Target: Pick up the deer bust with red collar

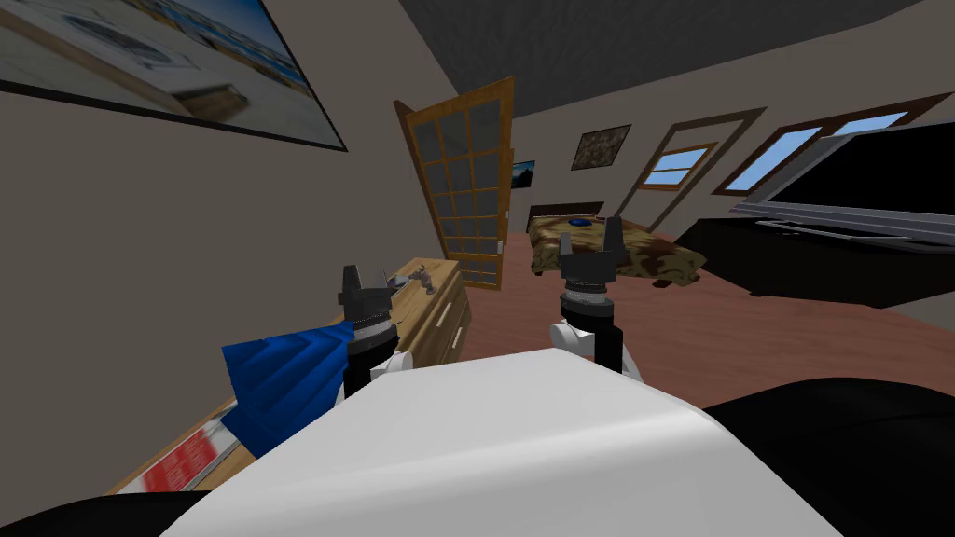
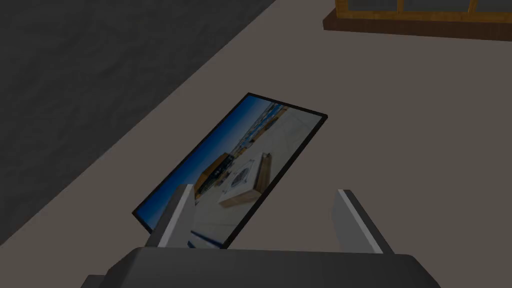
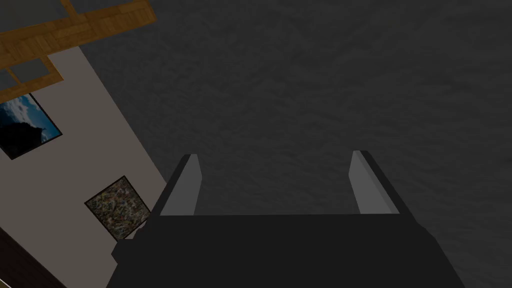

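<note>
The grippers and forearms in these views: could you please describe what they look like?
The left gripper and right gripper match: two thin, light grey, blade-like fingers on a dark box, a grey wrist ring, then black and white forearm sections.

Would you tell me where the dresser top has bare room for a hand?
Bare wood lies on the dresser top between the small grey figure and the blue object, by the left pincer. Nearer me it is crowded: blue object, then a red and white item.
</note>
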